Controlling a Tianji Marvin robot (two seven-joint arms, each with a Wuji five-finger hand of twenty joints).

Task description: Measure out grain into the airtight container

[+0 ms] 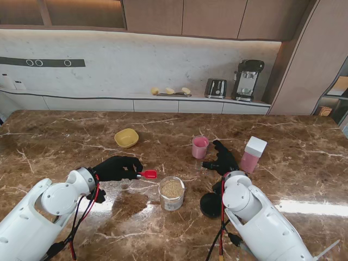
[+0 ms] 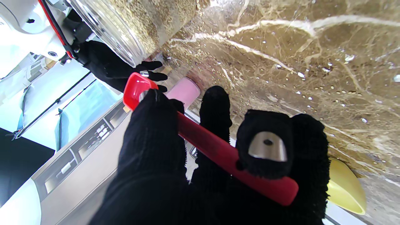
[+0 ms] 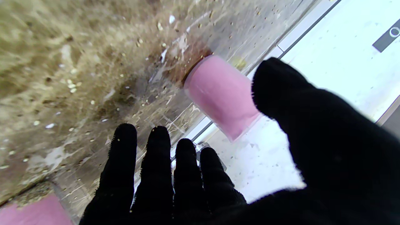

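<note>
glossy marble table (image 1: pixel 65 136), clear plastic jar (image 1: pixel 172 193), fuzzy cloth-gloved left hand (image 1: pixel 117 168)

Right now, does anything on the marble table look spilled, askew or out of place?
Yes: loose grains lie scattered on the brown marble table, around the clear grain-filled jar and the pink cup. Otherwise everything stands upright, and the left hand holds the red scoop level.

The right hand (image 3: pixel 237 175) is spreading its black-gloved fingers (image 3: pixel 122 162) apart, holding nothing. A pink cup (image 3: pixel 222 93) is standing on the brown marble table (image 3: pixel 78 62) just beyond the thumb, not touching it. Another pink object (image 3: pixel 34 212) is showing beside the outermost finger, cut off at the edge.
</note>
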